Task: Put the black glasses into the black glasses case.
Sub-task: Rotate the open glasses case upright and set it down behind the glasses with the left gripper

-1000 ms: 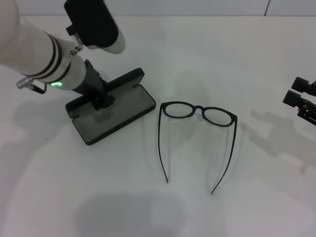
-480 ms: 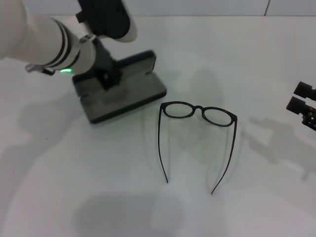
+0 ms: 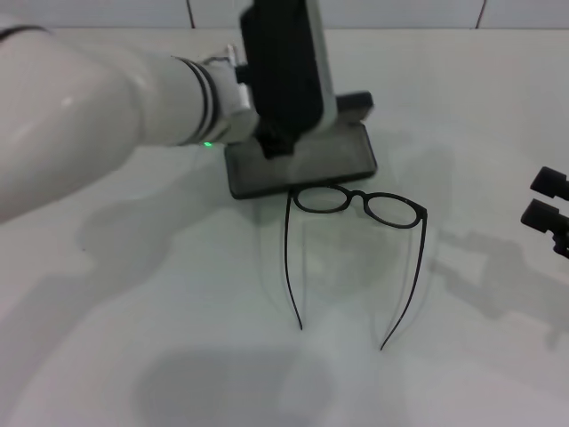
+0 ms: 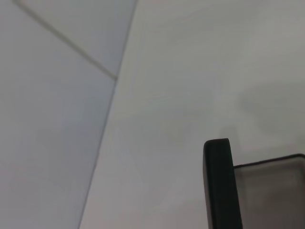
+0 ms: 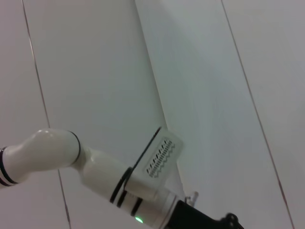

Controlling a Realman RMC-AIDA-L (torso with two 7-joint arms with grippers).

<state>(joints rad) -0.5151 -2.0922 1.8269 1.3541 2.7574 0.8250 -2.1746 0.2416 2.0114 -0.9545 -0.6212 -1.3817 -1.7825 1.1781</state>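
**Open case held just behind the glasses**

Nearest, the white worktop [image 3: 178,356] lies bare and wide ahead of the temple tips. The black glasses [image 3: 356,206] rest on it unfolded, lenses at the far side, both slim temple arms running toward the near edge with open room on either side. Just behind the lenses, the black glasses case [image 3: 302,165] stands open, grey lining up, its near rim almost touching the left lens rim. The left gripper [image 3: 276,147] reaches down onto the case's left part; its jaws are clamped on it. In the left wrist view a case edge [image 4: 217,181] shows. The right gripper [image 3: 551,203] sits at the worktop's right edge, well apart, jaws separated.
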